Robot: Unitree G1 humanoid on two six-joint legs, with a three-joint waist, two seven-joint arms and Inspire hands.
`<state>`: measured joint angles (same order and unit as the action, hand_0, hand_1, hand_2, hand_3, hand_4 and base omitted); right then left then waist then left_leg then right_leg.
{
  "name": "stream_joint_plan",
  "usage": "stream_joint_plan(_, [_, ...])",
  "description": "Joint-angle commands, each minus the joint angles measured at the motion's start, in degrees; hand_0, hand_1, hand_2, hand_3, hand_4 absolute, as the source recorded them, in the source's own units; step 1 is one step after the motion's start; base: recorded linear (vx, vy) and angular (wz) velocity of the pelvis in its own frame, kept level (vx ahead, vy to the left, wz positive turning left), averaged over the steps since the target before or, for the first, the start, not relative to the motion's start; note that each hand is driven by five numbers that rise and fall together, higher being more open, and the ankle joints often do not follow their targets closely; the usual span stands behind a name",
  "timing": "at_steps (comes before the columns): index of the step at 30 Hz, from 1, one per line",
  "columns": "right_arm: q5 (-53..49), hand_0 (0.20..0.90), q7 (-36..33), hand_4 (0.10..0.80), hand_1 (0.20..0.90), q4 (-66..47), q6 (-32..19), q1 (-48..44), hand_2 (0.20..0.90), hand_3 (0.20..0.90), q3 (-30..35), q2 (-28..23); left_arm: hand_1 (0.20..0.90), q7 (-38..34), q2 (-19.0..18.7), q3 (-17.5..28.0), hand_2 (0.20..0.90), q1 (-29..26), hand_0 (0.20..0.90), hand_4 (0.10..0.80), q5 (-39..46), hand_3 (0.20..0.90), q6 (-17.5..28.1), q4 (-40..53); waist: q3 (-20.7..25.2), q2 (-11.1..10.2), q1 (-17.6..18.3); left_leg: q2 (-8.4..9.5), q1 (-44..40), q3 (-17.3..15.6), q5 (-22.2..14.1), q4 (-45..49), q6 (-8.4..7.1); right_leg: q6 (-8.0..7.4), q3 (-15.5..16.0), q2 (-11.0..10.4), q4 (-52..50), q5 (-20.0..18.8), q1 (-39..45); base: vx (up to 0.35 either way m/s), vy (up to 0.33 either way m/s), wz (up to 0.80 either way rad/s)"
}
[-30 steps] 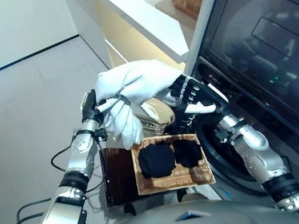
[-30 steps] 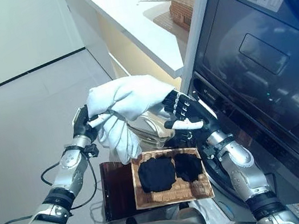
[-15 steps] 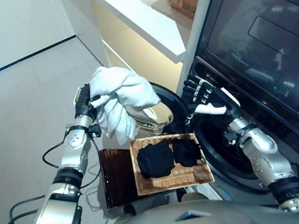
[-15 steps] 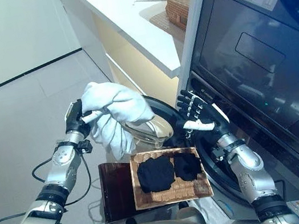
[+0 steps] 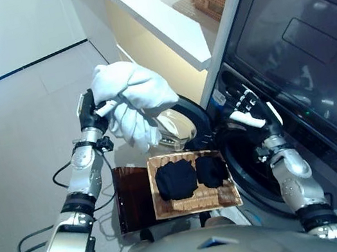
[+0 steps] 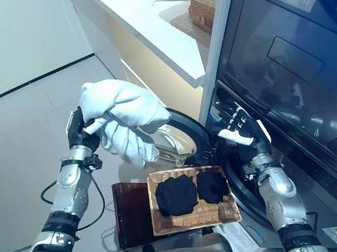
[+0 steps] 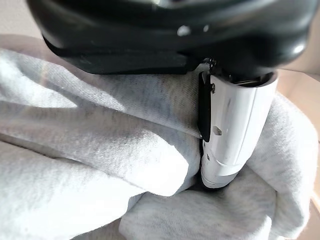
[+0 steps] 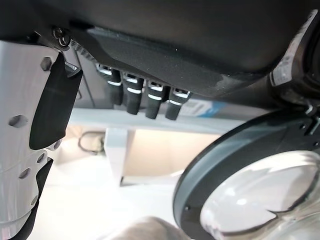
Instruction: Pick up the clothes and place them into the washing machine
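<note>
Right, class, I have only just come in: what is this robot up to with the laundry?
The left hand grips a bundle of white cloth, held up above the open round door of the washing machine. The right hand is open and empty, in front of the drum opening. Two dark garments lie in a wicker tray below. Nothing has visibly gone into the machine yet.

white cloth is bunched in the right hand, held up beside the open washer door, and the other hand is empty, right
Not quite: the left hand holds it, not the right. The left eye view shows the white cloth bunched in that hand beside the open washer door; the left wrist view shows the thumb pressed into it. The right hand is the empty one.
</note>
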<state>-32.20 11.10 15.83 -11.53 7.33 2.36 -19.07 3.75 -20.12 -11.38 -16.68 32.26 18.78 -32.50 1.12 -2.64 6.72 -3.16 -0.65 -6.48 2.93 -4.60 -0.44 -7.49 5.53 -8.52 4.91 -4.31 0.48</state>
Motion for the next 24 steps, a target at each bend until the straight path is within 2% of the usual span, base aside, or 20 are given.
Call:
stream_joint_plan(1, [6.6,0.9,-3.7,0.8,0.9,-1.9,-8.4,-2.2,0.9,0.9,4.0,-2.1,0.2,0.7,0.3,4.6,0.2,-7.3,0.2,0.3,0.9,0.2,9.5,8.9,4.5,-0.8,-2.5,-1.6,-1.8,1.4,-3.2,-0.4,-4.12,-2.21,0.5,-2.6,-1.9,-0.2,-2.7,0.0,0.0,0.0])
stream_joint_plan(7, [25.0,0.9,-10.7,0.8,0.9,-3.6,-8.3,-2.1,0.9,0.9,1.6,-4.5,0.2,-1.9,1.4,4.0,0.2,-6.1,0.2,0.3,-4.6,0.2,8.4,12.6,4.1,-0.7,-2.9,-1.63,-1.7,1.7,-3.0,-0.4,-3.87,-2.19,0.4,-2.6,-1.9,-0.1,-2.7,0.0,0.0,0.0])
stream_joint_plan(14, [32.8,0.9,-14.2,0.8,0.9,-2.4,-8.1,-6.5,0.9,0.9,-4.1,-6.0,0.2,0.4,2.7,-0.6,0.2,-5.5,0.2,0.3,-2.9,0.2,8.1,9.5,3.9,-0.6,-3.2,-1.55,-1.6,1.8,-2.8,-0.4,-3.72,-2.21,0.5,-2.7,-1.9,-0.2,-2.6,0.0,0.0,0.0])
stream_joint_plan(20, [39.5,0.9,-14.1,0.8,0.9,-2.0,-7.4,-9.1,0.9,0.9,-6.8,-9.2,0.2,8.3,3.9,-3.0,0.2,-3.8,0.2,0.3,4.3,0.2,6.3,10.3,3.9,-0.7,-3.7,-1.53,-1.5,2.0,-2.7,-0.4,-3.72,-2.21,0.6,-2.8,-1.8,-0.4,-2.6,0.0,0.0,0.0])
stream_joint_plan(24, [39.1,0.9,-12.5,0.8,0.9,-1.4,-7.2,-9.6,0.9,0.9,-6.8,-10.0,0.2,13.0,3.9,-4.0,0.2,-2.9,0.2,0.3,8.1,0.2,4.8,10.5,4.0,-0.7,-4.0,-1.54,-1.3,2.1,-2.6,-0.4,-3.74,-2.23,0.8,-2.7,-1.8,-0.4,-2.6,0.0,0.0,0.0])
